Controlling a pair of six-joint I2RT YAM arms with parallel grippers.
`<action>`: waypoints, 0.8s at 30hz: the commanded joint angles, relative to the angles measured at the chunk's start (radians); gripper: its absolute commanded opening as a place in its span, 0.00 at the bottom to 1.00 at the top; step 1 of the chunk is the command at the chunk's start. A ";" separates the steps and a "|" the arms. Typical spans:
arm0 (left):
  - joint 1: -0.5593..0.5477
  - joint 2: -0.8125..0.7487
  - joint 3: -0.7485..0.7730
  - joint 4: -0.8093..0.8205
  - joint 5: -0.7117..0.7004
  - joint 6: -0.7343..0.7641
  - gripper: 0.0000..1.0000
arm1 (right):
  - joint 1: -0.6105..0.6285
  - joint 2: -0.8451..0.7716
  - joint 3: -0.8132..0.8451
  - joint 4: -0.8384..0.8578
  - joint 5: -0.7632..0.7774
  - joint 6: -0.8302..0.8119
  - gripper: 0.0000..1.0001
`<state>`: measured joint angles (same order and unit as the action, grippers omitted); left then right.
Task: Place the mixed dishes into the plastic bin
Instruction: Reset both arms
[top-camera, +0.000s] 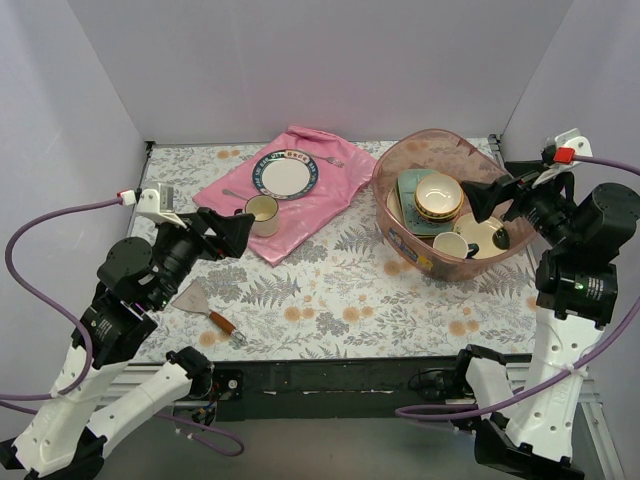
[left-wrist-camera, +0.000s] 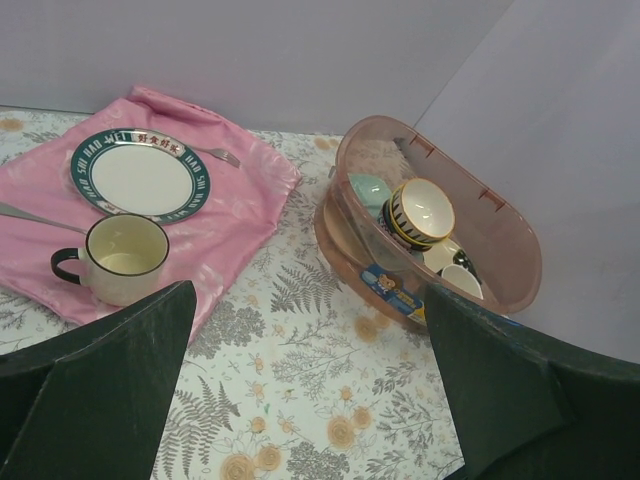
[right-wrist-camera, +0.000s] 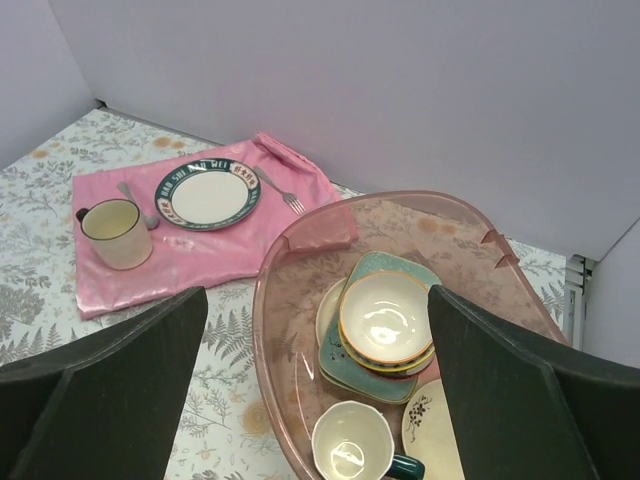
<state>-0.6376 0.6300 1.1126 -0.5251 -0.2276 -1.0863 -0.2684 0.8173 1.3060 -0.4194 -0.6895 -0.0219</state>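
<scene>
Both grippers spread wide, nothing held: left gripper (top-camera: 240, 235) hovers well left of the plastic bin (top-camera: 440, 150), right gripper (top-camera: 482, 218) hangs over the bin's right half. In bin we see pale green tray (top-camera: 408, 190) w/ cream bowl (top-camera: 439, 195) stacked on it, dark-handled white mug (top-camera: 452, 245) by the front wall. Outside, left of bin, on pink cloth (top-camera: 330, 190): green-rimmed plate (top-camera: 285, 174) & cream mug (top-camera: 263, 213), apart; spatula (top-camera: 205, 305) on worktop (top-camera: 340, 290) further left.
</scene>
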 joint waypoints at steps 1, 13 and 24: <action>0.003 -0.023 0.023 -0.019 -0.001 -0.004 0.98 | -0.003 -0.017 0.049 0.004 0.068 0.048 0.99; 0.004 -0.035 0.029 -0.030 -0.029 -0.004 0.98 | -0.003 -0.049 0.042 -0.010 0.237 0.062 0.99; 0.004 -0.041 0.004 -0.024 -0.055 -0.006 0.98 | -0.005 -0.073 0.010 -0.004 0.407 0.047 0.99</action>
<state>-0.6376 0.5987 1.1126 -0.5419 -0.2562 -1.0969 -0.2684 0.7620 1.3128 -0.4473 -0.3725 0.0269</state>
